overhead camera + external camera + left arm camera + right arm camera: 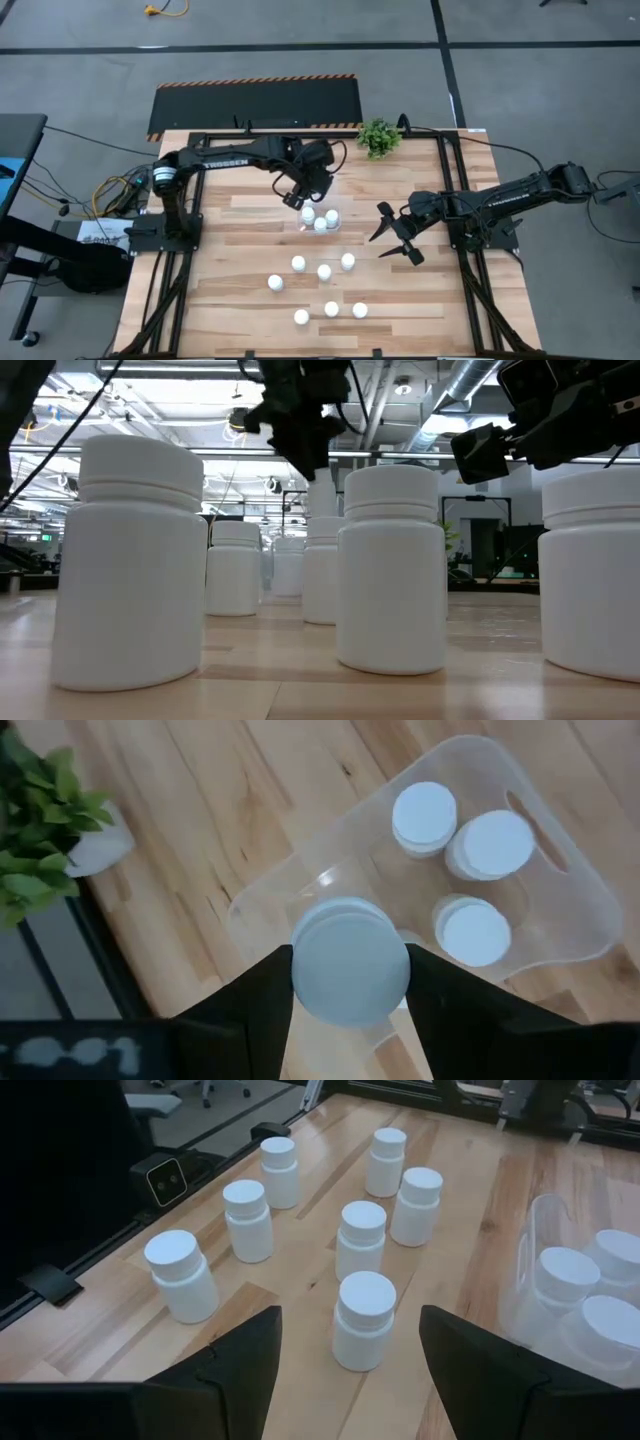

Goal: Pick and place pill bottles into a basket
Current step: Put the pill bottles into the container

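Seven loose bottles: pill bottles (324, 272) stand upright on the table (230, 240), in the near half, well apart from one another; same seven show in the right wrist view (364, 1320).
Nearest row: three bottles, closest to the near table edge.
Next rows: four more, between the near row and the basket.
Right gripper (396, 236): fingers spread wide, nothing between them; hovers over bare wood to the right of the loose bottles, pointed toward them.
Basket (322, 221): clear container near table centre, beyond the loose group; four bottles (462, 875) stand inside, caps up.
Left gripper (292, 200): just above the basket's left far corner; fingers (255, 1005) closed on a held bottle (350, 973), one finger on each side of its cap.
Held bottle: upright, hanging over the basket's rim, not touching the four inside.
Potted plant (378, 137): far edge of the table, well apart from the basket.
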Available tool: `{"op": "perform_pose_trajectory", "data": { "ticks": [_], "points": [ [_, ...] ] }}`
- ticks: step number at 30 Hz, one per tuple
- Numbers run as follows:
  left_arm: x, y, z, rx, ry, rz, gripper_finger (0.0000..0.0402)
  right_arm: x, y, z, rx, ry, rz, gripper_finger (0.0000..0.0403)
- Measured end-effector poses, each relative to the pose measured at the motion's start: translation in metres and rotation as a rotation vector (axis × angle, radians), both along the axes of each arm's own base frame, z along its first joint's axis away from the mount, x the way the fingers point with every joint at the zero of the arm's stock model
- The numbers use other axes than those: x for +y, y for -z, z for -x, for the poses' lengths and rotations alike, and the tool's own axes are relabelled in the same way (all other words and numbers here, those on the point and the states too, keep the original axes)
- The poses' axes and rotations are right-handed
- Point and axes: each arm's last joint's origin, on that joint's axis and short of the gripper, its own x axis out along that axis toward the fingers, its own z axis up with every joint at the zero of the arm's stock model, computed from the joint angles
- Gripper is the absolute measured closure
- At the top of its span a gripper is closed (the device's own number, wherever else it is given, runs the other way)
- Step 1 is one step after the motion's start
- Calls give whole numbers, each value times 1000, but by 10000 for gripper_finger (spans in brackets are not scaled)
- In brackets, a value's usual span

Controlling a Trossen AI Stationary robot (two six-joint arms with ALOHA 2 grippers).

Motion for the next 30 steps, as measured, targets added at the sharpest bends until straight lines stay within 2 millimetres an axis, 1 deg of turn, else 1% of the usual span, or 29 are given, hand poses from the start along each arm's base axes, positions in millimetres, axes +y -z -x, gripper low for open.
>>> {"op": "perform_pose_trajectory", "data": {
  "ticks": [3,8,15,21,30],
  "points": [
    [6,14,-6,43,1,5,232,0,0,0,1,0,0,173],
    [13,24,-10,46,10,68,232,0,1,0,12,0,1,173],
    [19,26,-11,15,19,120,232,0,1,1,16,0,1,173],
    [20,30,-10,23,14,123,232,0,2,1,19,0,2,173],
    [22,30,-9,25,0,129,232,0,2,1,19,0,1,173]
  ]
}}
